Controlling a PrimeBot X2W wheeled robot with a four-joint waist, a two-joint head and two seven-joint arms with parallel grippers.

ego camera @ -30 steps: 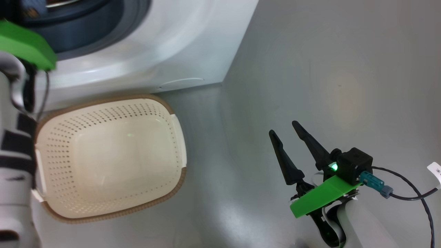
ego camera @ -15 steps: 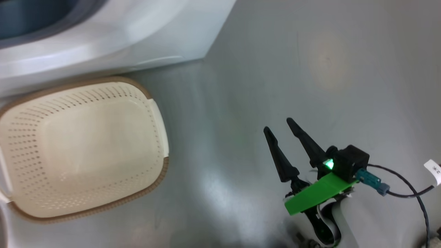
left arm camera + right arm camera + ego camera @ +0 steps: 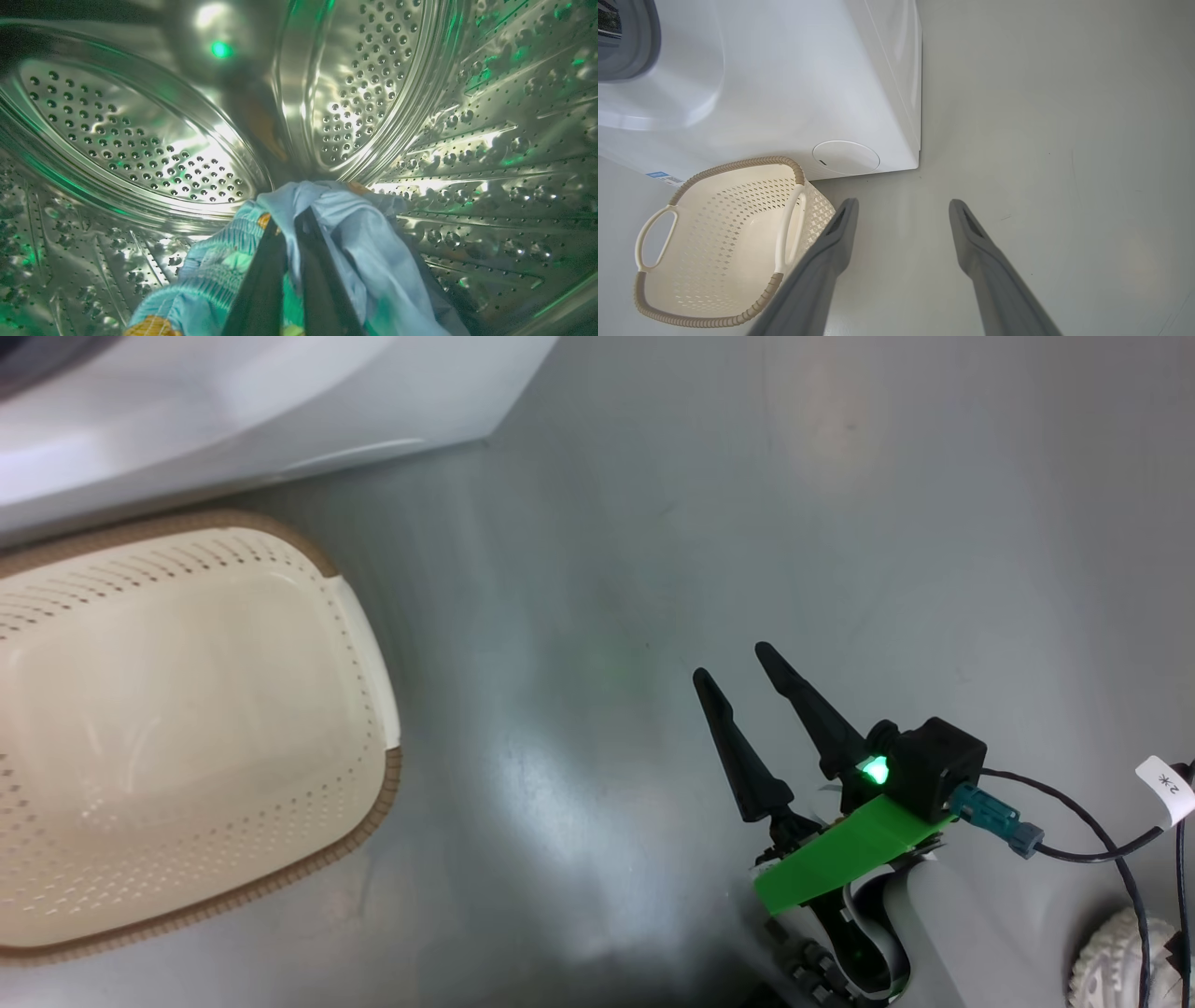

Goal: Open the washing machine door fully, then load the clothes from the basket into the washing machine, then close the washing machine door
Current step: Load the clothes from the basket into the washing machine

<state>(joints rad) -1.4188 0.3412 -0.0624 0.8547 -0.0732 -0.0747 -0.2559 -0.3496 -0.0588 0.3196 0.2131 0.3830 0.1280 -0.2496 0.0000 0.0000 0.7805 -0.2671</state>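
Observation:
Inside the perforated steel drum (image 3: 140, 140) of the washing machine (image 3: 784, 93), my left gripper (image 3: 289, 224) is shut on the light-blue clothes (image 3: 355, 242), which drape over its dark fingers. The cream basket (image 3: 187, 728) (image 3: 719, 242) stands on the floor against the machine's front, with nothing in it. My right gripper (image 3: 733, 663) (image 3: 901, 205) hangs open over bare floor to the right of the basket, holding nothing. The washing machine door is out of view.
Grey floor (image 3: 747, 476) stretches to the right of the machine's lower corner (image 3: 523, 392). A black cable with a white tag (image 3: 1162, 789) runs from my right wrist. A round white cap (image 3: 845, 157) and a blue label (image 3: 657, 175) sit low on the machine's front.
The head camera has swung right, so the basket and machine slide left in its view and the left arm's green mount leaves it. The right gripper stays open.

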